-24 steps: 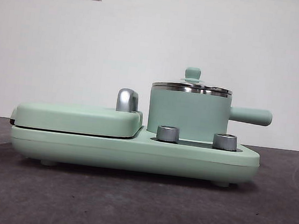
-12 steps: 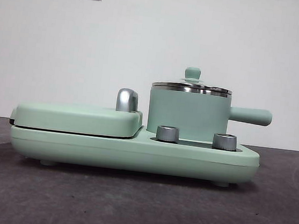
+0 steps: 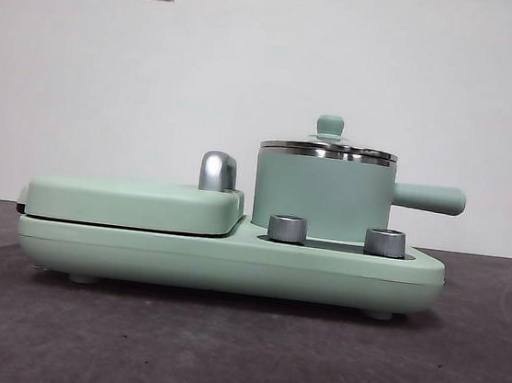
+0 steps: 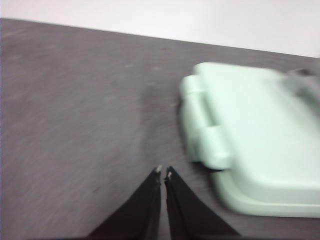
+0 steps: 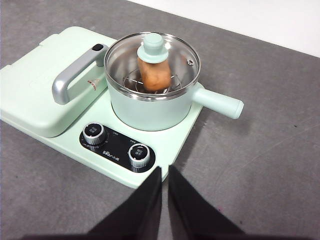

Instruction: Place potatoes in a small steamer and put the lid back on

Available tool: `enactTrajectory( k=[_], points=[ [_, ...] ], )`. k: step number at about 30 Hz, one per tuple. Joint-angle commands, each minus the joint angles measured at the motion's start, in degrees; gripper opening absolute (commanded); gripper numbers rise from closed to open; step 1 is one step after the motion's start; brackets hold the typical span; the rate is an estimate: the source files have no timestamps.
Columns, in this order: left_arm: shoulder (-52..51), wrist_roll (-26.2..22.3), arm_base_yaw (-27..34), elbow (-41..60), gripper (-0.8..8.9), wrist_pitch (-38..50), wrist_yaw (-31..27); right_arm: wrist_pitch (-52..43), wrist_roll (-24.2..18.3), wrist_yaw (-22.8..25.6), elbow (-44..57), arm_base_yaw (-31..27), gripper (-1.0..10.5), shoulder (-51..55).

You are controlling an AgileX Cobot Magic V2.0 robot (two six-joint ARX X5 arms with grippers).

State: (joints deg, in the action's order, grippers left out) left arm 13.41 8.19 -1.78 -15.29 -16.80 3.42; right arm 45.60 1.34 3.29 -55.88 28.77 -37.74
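A small mint-green cylindrical steamer pot [image 3: 322, 197] with a shiny steel rim stands on the right half of a mint-green cooking base [image 3: 230, 261], its straight side handle [image 3: 429, 198] pointing right. The round glass lid [image 5: 152, 58] with a steel rim and a small mint-green knob [image 3: 330, 126] sits squarely on the pot. Through the glass, the right wrist view shows one orange-brown potato [image 5: 156, 74] lying on a wire rack [image 5: 131, 78] inside the pot, partly hidden by the knob.

On the left half of the base lies a flat mint-green griddle lid [image 3: 134, 202], closed, with a chrome handle [image 3: 218, 171] rising near its right end, just beside the pot. Two silver dials [image 3: 288, 228] sit on a black panel [image 5: 117, 148] at the near edge of the base, in front of the pot. The base rests on a dark grey tabletop [image 3: 237, 356].

The right gripper [image 5: 164, 172] hangs above the tabletop on the near side of the base, well apart from the pot, its jaws pressed almost together and holding nothing. The left gripper [image 4: 163, 172] is over bare tabletop beside the hinged edge of the griddle lid, its view blurred, jaws likewise nearly touching and empty. Neither arm shows in the front view.
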Motion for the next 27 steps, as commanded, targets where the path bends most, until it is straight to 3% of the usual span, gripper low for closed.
enactTrajectory(
  k=[1, 7, 15, 18, 27],
  points=[
    [-5.6, 1.9, 1.4, 5.6, 0.19, 2.8, -4.9, -0.6, -0.1, 0.2, -0.4, 0.3, 0.2, -0.3],
    [-13.4, 1.5, 4.8, 10.7, 0.19, 2.9, -6.5, -0.6, -0.1, 0.2, -0.4, 0.3, 0.2, -0.3],
    [-13.2, 1.0, 5.1, 13.9, 0.19, 4.3, -4.5, -0.6, -0.1, 0.2, -0.4, 0.3, 0.2, -0.3],
    [-13.2, -0.6, 4.4, 14.6, 0.19, 6.1, -1.6, -0.6, -0.1, 0.1, -0.4, 0.3, 0.2, -0.3],
    [-13.2, -1.1, 0.9, 14.6, 0.19, 6.1, -1.4, -0.6, -0.1, 0.2, -0.4, 0.3, 0.2, -0.3]
  ],
)
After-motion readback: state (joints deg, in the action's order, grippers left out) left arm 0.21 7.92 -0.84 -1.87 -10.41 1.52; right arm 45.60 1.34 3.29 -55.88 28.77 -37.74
